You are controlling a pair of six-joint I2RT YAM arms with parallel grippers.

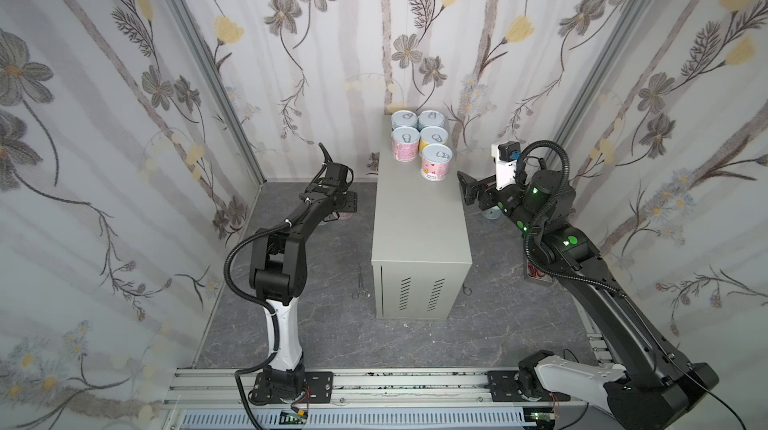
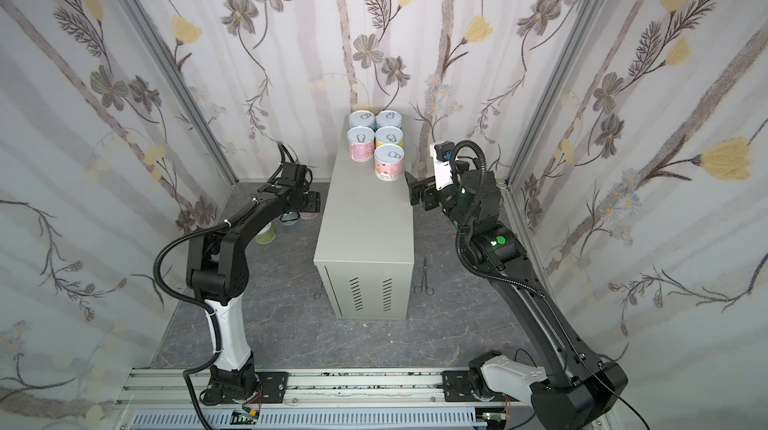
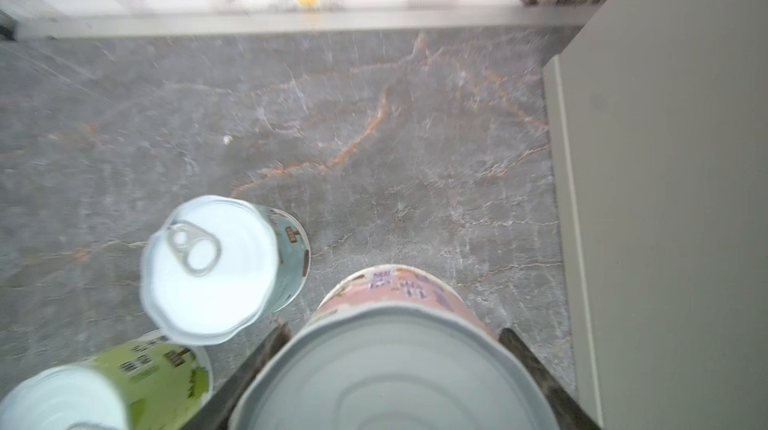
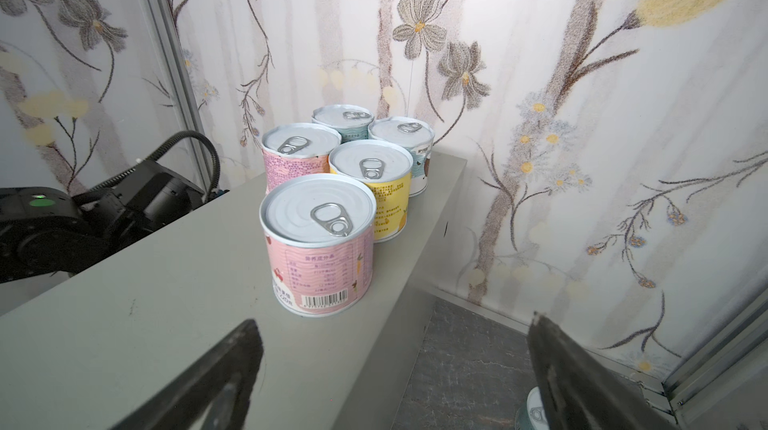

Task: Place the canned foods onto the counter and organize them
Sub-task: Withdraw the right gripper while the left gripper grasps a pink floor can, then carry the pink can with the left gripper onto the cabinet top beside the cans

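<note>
1. Five cans (image 1: 433,135) stand at the far end of the counter (image 1: 419,216).
2. The front pink can (image 4: 318,241) shows a barcode; its small writing is too tiny to read.
3. The left gripper (image 3: 395,332) squeezes a second pink can (image 3: 399,286) low beside the counter.
4. The right gripper (image 4: 392,322) is wide open.

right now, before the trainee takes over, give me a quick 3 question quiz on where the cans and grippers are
1. How many cans stand on the counter?
2. True or false: the right gripper is closed on a can.
3. What colour is the label on the can between the left gripper's fingers? A green, B pink, C yellow.

Key
1. Five, grouped at the far end of the counter top.
2. False: its jaws stand wide apart with nothing between them.
3. B
</note>
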